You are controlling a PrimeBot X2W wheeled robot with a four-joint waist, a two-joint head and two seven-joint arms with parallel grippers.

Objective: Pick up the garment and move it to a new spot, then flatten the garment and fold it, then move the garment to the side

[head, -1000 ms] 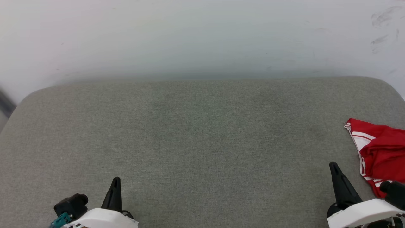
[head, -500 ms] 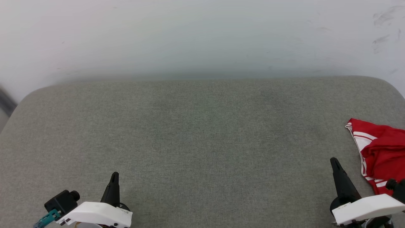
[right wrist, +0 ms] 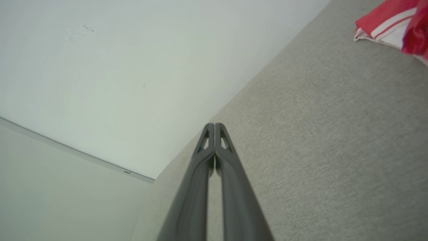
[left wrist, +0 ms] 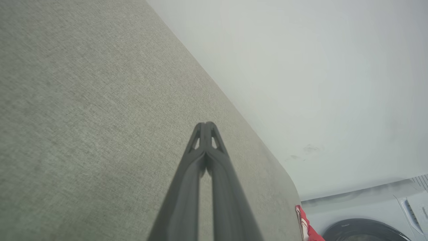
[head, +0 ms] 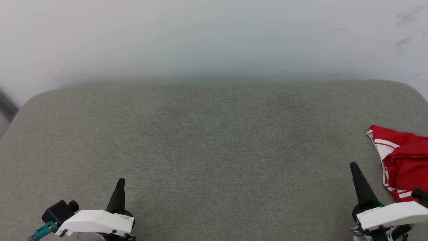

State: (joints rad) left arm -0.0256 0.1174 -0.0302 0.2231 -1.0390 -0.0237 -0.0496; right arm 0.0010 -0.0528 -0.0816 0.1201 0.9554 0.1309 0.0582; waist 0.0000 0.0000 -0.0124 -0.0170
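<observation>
Garment [head: 406,160]: rumpled at counter [head: 214,140] edge; awaiting pickup or already set aside.
Left fingers [head: 117,199], right fingers [head: 361,187]: together, empty; right ones near garment.

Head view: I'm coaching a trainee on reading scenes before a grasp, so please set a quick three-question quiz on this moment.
1. True or false: the garment lies bunched on the right side of the grey pad.
2. Fill in: the left pincer and the right pincer are both ___.
3. Which pincer is nearer the garment? A: left. B: right.
Key: 1 true; 2 shut; 3 B.
</observation>
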